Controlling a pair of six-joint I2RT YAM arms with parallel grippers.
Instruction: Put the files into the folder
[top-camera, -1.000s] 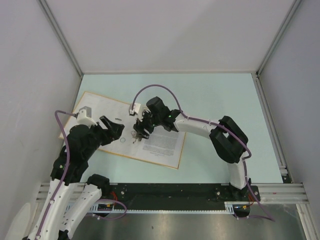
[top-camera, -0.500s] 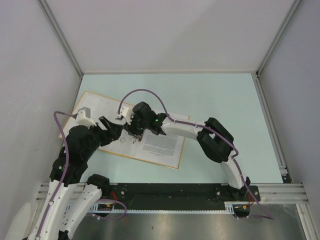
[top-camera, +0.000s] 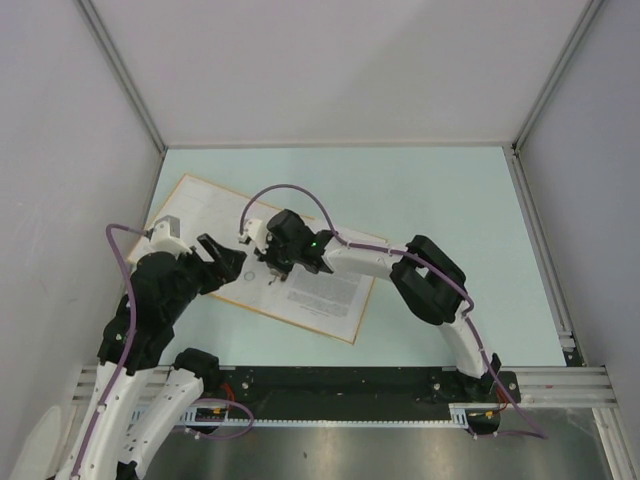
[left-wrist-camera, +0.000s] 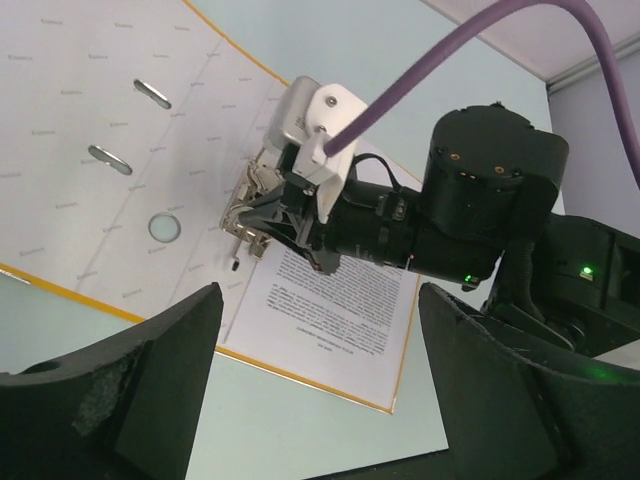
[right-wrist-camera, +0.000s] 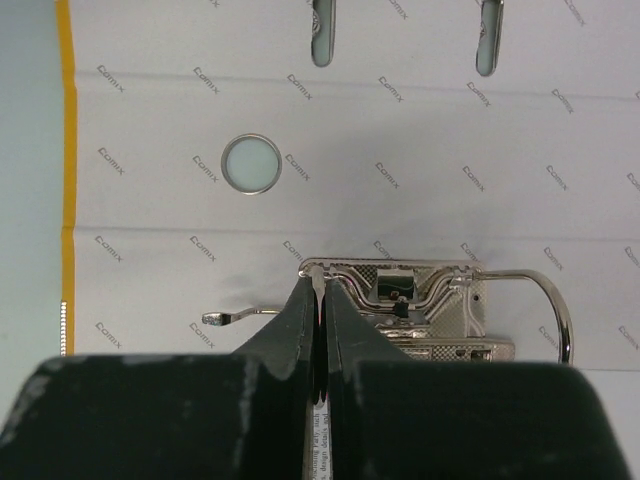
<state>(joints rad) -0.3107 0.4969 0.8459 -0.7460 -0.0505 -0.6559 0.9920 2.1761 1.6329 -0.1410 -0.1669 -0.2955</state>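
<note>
The pale green table (top-camera: 450, 220) carries the folder (top-camera: 195, 215), which lies open and flat toward the left side, cream inside up with an orange rim showing. The files (top-camera: 325, 292) rest on its right-hand half, printed side up. The metal ring mechanism (right-wrist-camera: 400, 295) sits at their left edge.

The left gripper (top-camera: 226, 262) hovers over the folder's near-left part, fingers spread wide with nothing between them. The right gripper (right-wrist-camera: 318, 300) points down at the mechanism, its fingers pressed together on a thin white edge of the files.

Compared with a second ago, the right wrist has swung left toward the mechanism. The folder has turned slightly, its far-left corner now higher up the table. The left arm has barely shifted.

From above, the right gripper covers the sheets' left edge, so I cannot tell whether they sit on the rings. I cannot count the sheets.
</note>
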